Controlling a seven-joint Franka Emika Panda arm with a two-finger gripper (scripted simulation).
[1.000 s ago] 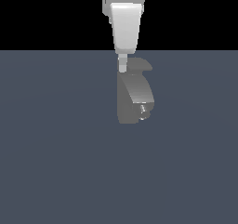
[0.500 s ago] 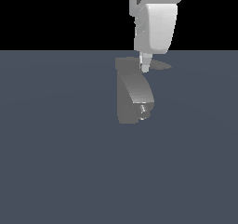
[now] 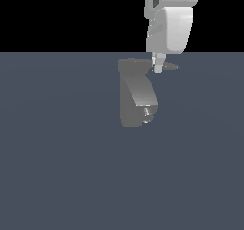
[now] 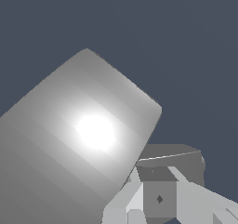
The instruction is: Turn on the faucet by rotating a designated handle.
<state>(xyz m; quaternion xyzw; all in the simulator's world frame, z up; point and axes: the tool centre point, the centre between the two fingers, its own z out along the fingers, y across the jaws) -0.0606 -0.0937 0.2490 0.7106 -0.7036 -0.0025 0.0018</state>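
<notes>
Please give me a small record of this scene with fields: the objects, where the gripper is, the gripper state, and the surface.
faucet: matte grey curved body, small shiny nozzle detail near its lower end
handle: thin flat grey lever, pointing to the exterior view's right from the top cap
gripper: white, tips down at the handle; contact looks likely but cannot be confirmed
gripper state: cannot tell open or shut
surface: plain dark blue-grey floor

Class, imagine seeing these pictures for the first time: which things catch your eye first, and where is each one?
The white robot arm hangs from the top, right of centre in the exterior view, its gripper down at the thin handle. Just below sits the chunky grey faucet on the blue-grey floor. In the wrist view, a bright glare marks the faucet's curved body.
</notes>
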